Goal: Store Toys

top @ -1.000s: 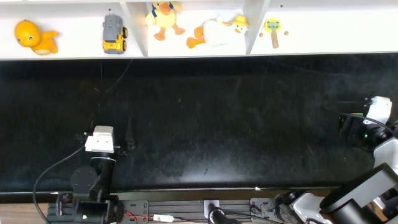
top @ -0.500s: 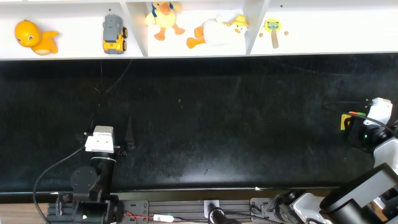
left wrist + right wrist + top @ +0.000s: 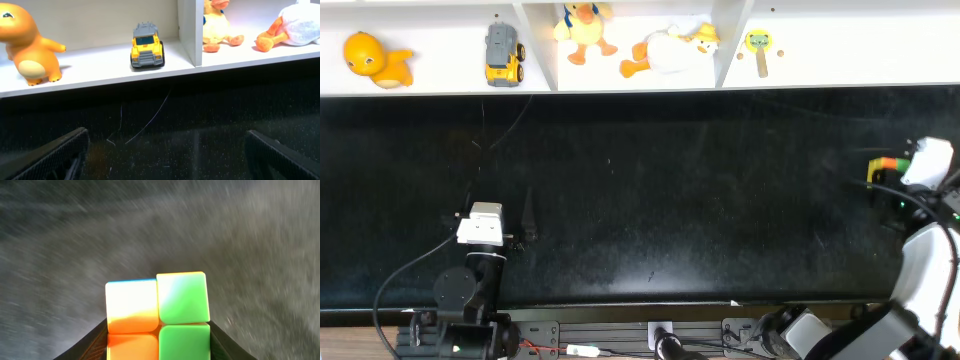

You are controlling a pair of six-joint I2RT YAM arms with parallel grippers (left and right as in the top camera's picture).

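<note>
Over the last second my right arm has swung away from the near edge toward the far side, and the colour cube (image 3: 882, 165), barely visible before, now pokes out from under the wrist at the right end of the bench (image 3: 700, 190). The right tool (image 3: 158, 332) is pinching the cube, one finger on each side, with its green and orange faces toward the wrist camera. The dark bench beneath is streaked with motion, so I judge the pick is done and the carry to the shelf (image 3: 440, 75) along the far edge is starting. The right arm stays well out to the right. My left arm sits folded at the near left, its tool (image 3: 166, 137) spread with nothing in it, facing the yellow truck (image 3: 147, 45).
</note>
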